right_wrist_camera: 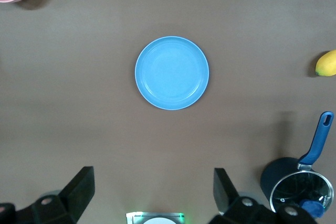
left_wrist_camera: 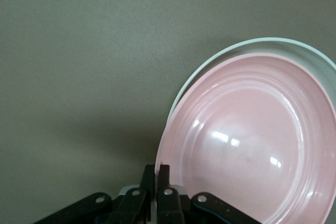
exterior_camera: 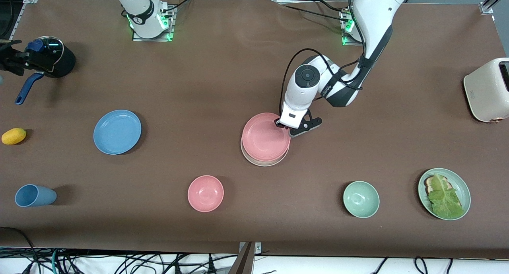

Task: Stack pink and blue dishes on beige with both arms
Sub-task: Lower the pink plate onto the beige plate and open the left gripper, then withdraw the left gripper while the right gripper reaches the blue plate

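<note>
The pink plate (exterior_camera: pixel 264 138) rests on the beige plate (exterior_camera: pixel 263 162), slightly tilted, near the table's middle. Only the beige plate's rim shows under it. My left gripper (exterior_camera: pixel 279 125) is shut on the pink plate's rim at the edge toward the robots' bases. In the left wrist view its fingers (left_wrist_camera: pixel 167 174) pinch the pink plate (left_wrist_camera: pixel 252 145), and the beige plate's rim (left_wrist_camera: pixel 262 42) shows past it. The blue plate (exterior_camera: pixel 117 131) lies flat toward the right arm's end. My right gripper (right_wrist_camera: pixel 152 176) hangs open high above the blue plate (right_wrist_camera: pixel 171 73), at the left edge of the front view.
A pink bowl (exterior_camera: pixel 205 193), a green bowl (exterior_camera: pixel 361 199) and a green plate (exterior_camera: pixel 464 186) with lettuce line the near side. A blue cup (exterior_camera: pixel 33 195), a yellow fruit (exterior_camera: pixel 14 136) and a dark pot (exterior_camera: pixel 51 61) sit at the right arm's end. A toaster (exterior_camera: pixel 487 89) stands at the left arm's end.
</note>
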Robot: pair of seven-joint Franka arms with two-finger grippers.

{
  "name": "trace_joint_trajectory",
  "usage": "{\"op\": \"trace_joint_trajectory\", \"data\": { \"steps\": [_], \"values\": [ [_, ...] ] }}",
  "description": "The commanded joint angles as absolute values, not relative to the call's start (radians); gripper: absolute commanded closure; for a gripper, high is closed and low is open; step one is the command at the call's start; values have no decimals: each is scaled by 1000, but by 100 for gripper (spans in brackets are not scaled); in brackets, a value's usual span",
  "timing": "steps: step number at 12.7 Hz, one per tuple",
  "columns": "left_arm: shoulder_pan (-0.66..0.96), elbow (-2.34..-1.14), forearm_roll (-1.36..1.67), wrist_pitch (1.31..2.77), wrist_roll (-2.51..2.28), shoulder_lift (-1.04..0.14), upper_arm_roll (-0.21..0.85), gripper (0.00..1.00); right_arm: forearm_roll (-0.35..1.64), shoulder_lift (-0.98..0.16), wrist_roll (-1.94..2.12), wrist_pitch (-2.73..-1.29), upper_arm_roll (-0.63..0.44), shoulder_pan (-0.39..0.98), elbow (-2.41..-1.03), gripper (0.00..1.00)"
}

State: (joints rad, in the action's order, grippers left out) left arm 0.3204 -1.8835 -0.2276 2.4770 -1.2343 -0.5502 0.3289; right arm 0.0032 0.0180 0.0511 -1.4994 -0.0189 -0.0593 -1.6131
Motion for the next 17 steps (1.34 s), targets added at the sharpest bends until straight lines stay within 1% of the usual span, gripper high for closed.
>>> {"op": "trace_joint_trajectory", "data": {
  "steps": [1, 3, 6, 8, 9, 12, 13, 14, 17],
  "values": [
    [334, -1850, -264, 2480, -1261, -571, 321, 81, 8, 11, 44, -1477, -20, -60, -1591, 0],
    [334, -1838, -264, 2480, -1259, -572, 314, 68, 8, 11, 44, -1477, -21, -61, -1591, 0],
    [331, -1822, -262, 2479, -1250, -575, 307, 57, 8, 11, 46, -1477, -23, -61, -1592, 0],
    [316, -1797, -264, 2461, -1215, -568, 307, 41, 8, 12, 46, -1477, -23, -61, -1592, 0],
    [307, -1786, -258, 2423, -1172, -561, 307, 34, 9, 11, 46, -1477, -23, -61, -1592, 0],
    [278, -1702, -249, 2277, -1047, -543, 308, 21, 8, 12, 45, -1474, -23, -61, -1592, 0],
    [267, -1680, -227, 2238, -992, -538, 308, 14, 8, 12, 43, -1471, -23, -61, -1592, 0],
    [247, -1663, -192, 2212, -923, -526, 308, 0, 6, 11, 54, -1468, -23, -61, -1591, 0],
    [183, -1661, -144, 2165, -740, -485, 308, 0, 0, -6, 51, -1441, -25, -74, -1592, 0]
  ]
}}
